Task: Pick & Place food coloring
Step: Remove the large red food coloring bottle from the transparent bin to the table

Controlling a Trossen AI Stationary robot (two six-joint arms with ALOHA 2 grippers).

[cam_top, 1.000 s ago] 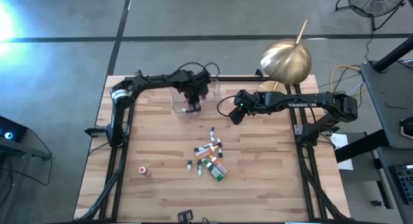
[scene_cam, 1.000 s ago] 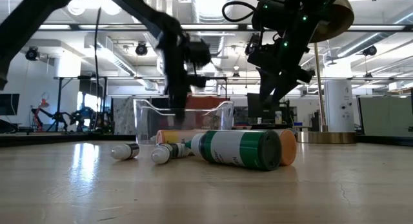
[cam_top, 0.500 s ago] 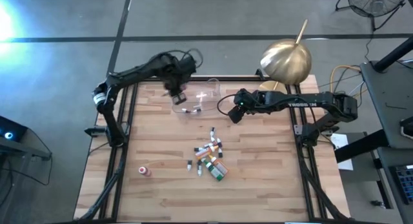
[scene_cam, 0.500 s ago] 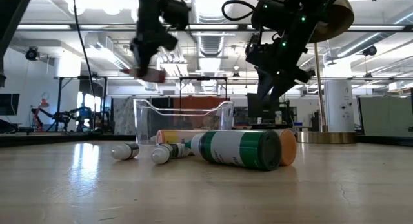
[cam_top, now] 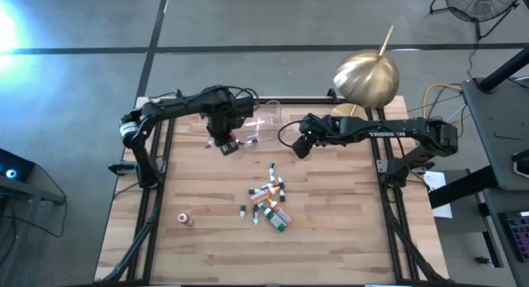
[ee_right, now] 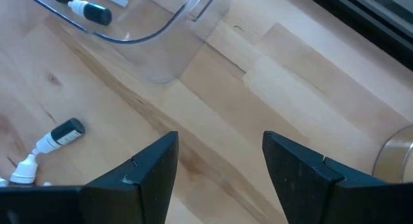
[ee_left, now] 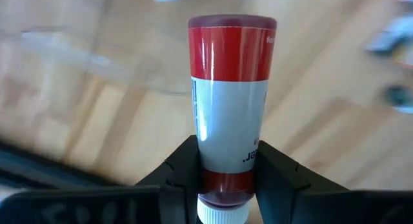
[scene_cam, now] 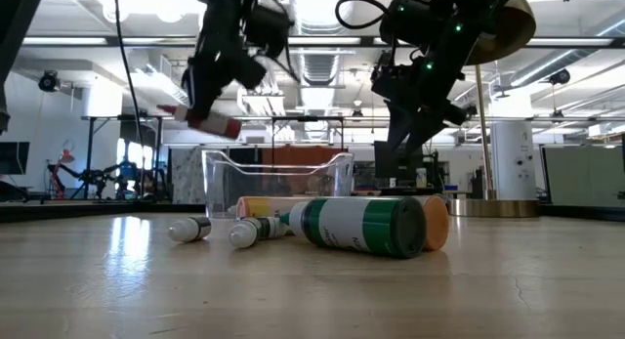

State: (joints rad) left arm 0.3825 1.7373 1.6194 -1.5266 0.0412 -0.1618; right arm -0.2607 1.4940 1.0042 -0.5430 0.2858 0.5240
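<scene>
The left gripper [ee_left: 222,179] is clamped on a red food coloring bottle [ee_left: 229,101] — its fingers [ee_left: 177,179] pinch the bottle near the white cap end, and the red base points away from the wrist. In the low view the held bottle [scene_cam: 203,119] hangs tilted in the air, above and to the side of the clear plastic tray [scene_cam: 278,178]. From above, that gripper [cam_top: 225,143] sits at about 11 o'clock from the table's middle, just beside the tray [cam_top: 263,126], on its 9 o'clock side.

The right gripper [ee_right: 219,166] hovers with its jaws about half open and nothing between them, at roughly 1 o'clock from the centre [cam_top: 302,146], near the tray's other side. Its wrist camera shows a dark-capped bottle [ee_right: 90,11] lying inside the tray.

The rest of the bottles [cam_top: 271,203] lie in a loose pile around 6 o'clock from the tray — one more bottle [cam_top: 185,219] sits well apart near 8 o'clock on the wooden table [cam_top: 347,229]. A brass dome [cam_top: 365,76] stands at the far edge.
</scene>
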